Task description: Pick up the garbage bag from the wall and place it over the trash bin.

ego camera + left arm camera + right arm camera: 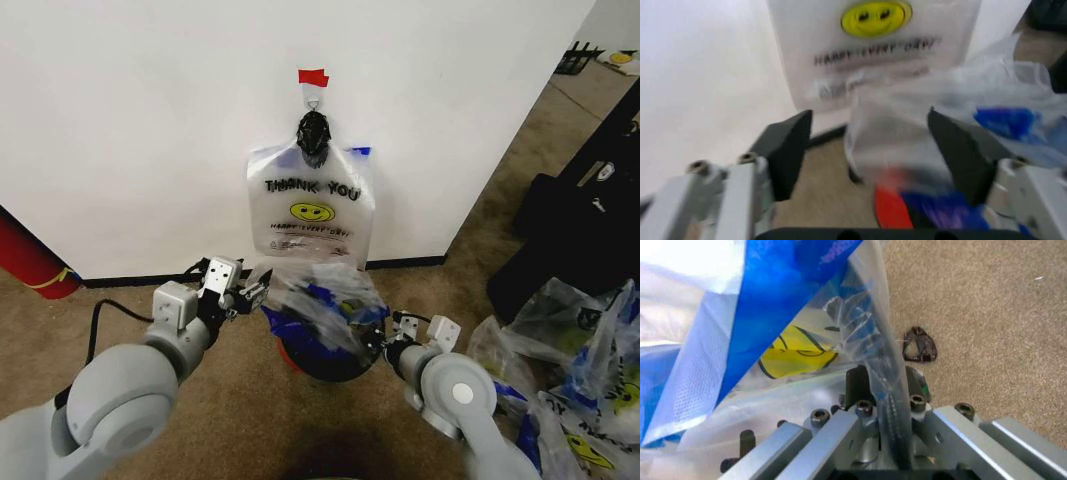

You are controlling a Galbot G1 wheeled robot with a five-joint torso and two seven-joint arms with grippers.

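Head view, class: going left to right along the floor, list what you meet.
Big red cylinder → left gripper → garbage bag over the trash bin → right gripper → heaped bags.

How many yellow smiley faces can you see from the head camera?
4: one on the THANK YOU bag hanging on the wall, two on the heaped bags at right, and one at the far top right. More may be hidden in folds.

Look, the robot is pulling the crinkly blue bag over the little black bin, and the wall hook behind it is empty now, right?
Not quite. The hook isn't empty: in the head view a flat clear "THANK YOU" bag hangs from it. The rest holds: the garbage bag is spread over the trash bin, with the left gripper and right gripper at its sides.
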